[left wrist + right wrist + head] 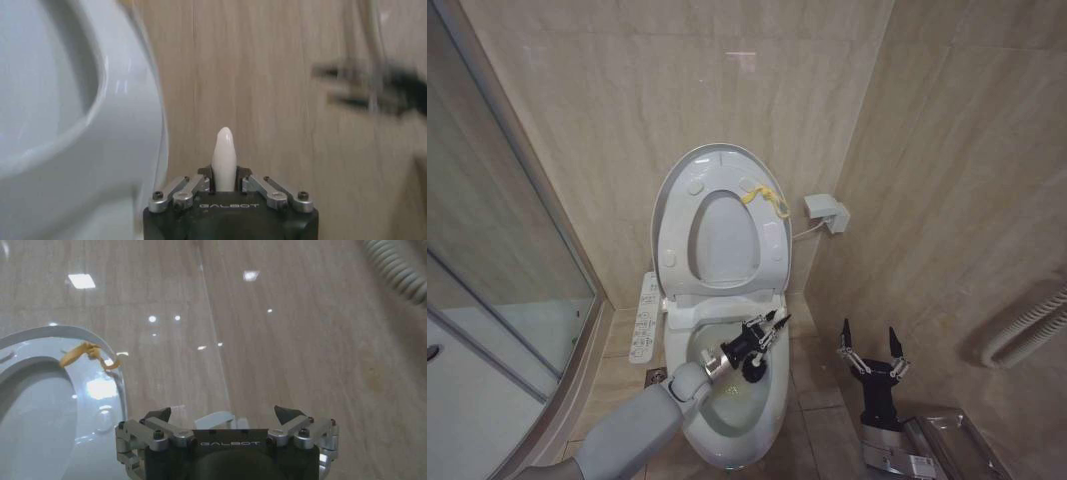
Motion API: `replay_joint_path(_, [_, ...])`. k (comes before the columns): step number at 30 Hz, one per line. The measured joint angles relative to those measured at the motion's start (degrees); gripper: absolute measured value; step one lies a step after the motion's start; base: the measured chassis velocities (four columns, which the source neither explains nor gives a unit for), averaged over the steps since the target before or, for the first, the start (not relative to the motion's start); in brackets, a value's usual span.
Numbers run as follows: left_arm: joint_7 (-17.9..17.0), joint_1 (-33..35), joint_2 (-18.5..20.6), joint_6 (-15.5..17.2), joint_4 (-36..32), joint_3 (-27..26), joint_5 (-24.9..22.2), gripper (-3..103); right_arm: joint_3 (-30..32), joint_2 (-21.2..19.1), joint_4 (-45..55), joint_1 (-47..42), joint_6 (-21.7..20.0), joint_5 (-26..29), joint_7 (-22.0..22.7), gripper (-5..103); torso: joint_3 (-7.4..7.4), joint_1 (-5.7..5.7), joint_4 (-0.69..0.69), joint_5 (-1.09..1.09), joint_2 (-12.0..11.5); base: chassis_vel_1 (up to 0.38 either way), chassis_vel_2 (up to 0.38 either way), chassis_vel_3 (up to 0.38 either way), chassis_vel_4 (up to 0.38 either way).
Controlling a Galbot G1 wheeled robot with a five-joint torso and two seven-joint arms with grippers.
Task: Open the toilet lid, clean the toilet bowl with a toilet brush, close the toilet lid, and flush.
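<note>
The toilet lid [717, 200] is raised against the wall, its yellow strap [765, 197] hanging near the top. Below it, the stained toilet bowl [727, 415] is exposed. The toilet brush [224, 157] is clenched in the left gripper [767, 330] over the bowl. The right gripper [872, 350] is parked beside the toilet, fingers spread. A slipping handle could let the brush drop or dirty water be flicked out.
</note>
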Motion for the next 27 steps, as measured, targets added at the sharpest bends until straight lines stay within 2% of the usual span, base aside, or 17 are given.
replay_joint_path(1, [0.0,0.0,0.0,0.0,0.0,0.0,0.0,22,0.0,0.0,0.0,0.0,0.0,0.0,0.0,100,0.0,0.0,0.0,0.0,0.0,0.0,0.0,0.0,0.0])
replay_joint_path(3, [0.7,0.9,0.3,-0.6,4.0,-0.9,1.4,22,-0.6,0.1,0.1,0.1,0.0,0.0,-0.2,100,0.0,0.0,0.14,0.02,0.0,0.0,0.0,0.0,0.0])
replay_joint_path(5, [0.7,0.9,0.2,-0.7,4.0,-1.2,1.4,22,-0.7,0.1,0.1,0.1,0.0,-0.1,-0.3,100,0.0,0.0,0.15,0.02,0.0,0.0,0.0,0.0,0.0])
replay_joint_path(6, [0.3,0.5,-0.4,-0.2,1.7,-1.0,0.9,22,-0.8,0.2,0.1,0.0,0.1,-0.2,-0.5,100,0.0,-0.01,0.15,0.02,0.0,0.0,0.0,0.0,0.0])
replay_joint_path(8, [-0.7,-0.9,-1.5,0.8,-3.0,-0.1,-0.5,22,-0.6,0.2,-0.1,-0.1,0.3,-0.3,-0.5,100,0.0,0.0,0.01,-0.01,0.0,0.0,0.0,0.0,0.0])
replay_joint_path(10, [-0.9,-1.4,-1.7,1.1,-4.3,0.3,-0.9,22,-0.4,0.2,-0.2,-0.1,0.5,-0.3,-0.5,100,-0.02,-0.01,-0.03,-0.01,0.0,0.0,0.0,0.0,0.0])
replay_joint_path(12, [-0.7,-1.5,-1.7,1.0,-3.5,0.7,-0.6,22,-0.3,0.2,-0.3,-0.2,0.5,-0.3,-0.5,100,0.0,0.0,-0.01,0.02,0.0,0.0,0.0,0.0,0.0])
replay_joint_path(13, [0.0,-0.9,-1.4,0.5,-0.6,0.5,0.4,22,-0.3,0.2,-0.2,-0.4,0.6,-0.3,-0.5,100,0.0,0.0,-0.01,0.0,0.0,0.0,0.0,0.0,0.0])
replay_joint_path(15, [0.6,0.2,-0.8,-0.3,3.0,-0.5,1.5,22,-0.5,0.2,-0.1,-0.4,0.6,-0.3,-0.6,100,0.0,0.0,0.1,0.01,0.0,0.0,0.0,0.0,0.0])
replay_joint_path(17, [0.9,0.7,-0.6,-0.6,4.7,-1.1,2.1,22,-0.7,0.2,-0.1,-0.4,0.6,-0.3,-0.8,100,0.0,-0.01,0.15,0.03,0.0,0.0,0.0,0.0,0.0])
replay_joint_path(19, [1.0,0.8,-0.7,-0.7,4.6,-1.3,2.1,22,-0.8,0.2,-0.1,-0.4,0.6,-0.3,-0.9,100,0.0,0.0,0.15,0.01,0.0,0.0,0.0,0.0,0.0])
replay_joint_path(20, [0.7,0.4,-1.1,-0.4,2.3,-1.1,1.6,22,-0.7,0.2,-0.1,-0.4,0.6,-0.3,-1.0,100,0.01,-0.01,0.15,0.02,0.0,0.0,0.0,0.0,0.0])
replay_joint_path(22, [-0.2,-1.0,-2.2,0.2,-2.2,-0.3,0.6,22,-0.4,0.2,-0.1,-0.4,0.6,-0.3,-1.0,100,0.0,0.0,0.0,-0.01,0.0,0.0,0.0,0.0,0.0])
replay_joint_path(24, [-0.6,-1.6,-2.4,0.4,-3.9,0.4,0.3,22,-0.3,0.2,-0.1,-0.4,0.7,-0.3,-1.0,100,-0.01,-0.01,-0.03,-0.01,0.0,0.0,0.0,0.0,0.0])
replay_joint_path(26, [-0.3,-1.6,-2.1,0.4,-2.2,1.1,0.8,22,-0.3,0.2,0.0,-0.5,0.7,-0.3,-1.1,100,0.0,0.0,-0.01,0.0,0.0,-0.047,-0.07,-0.008,-0.015])
replay_joint_path(27, [0.6,-0.9,-1.8,-0.5,1.5,0.3,2.3,22,-0.5,0.2,0.1,-0.5,0.7,-0.3,-1.1,100,0.0,0.0,0.01,-0.01,0.0,0.0,0.0,0.0,0.0])
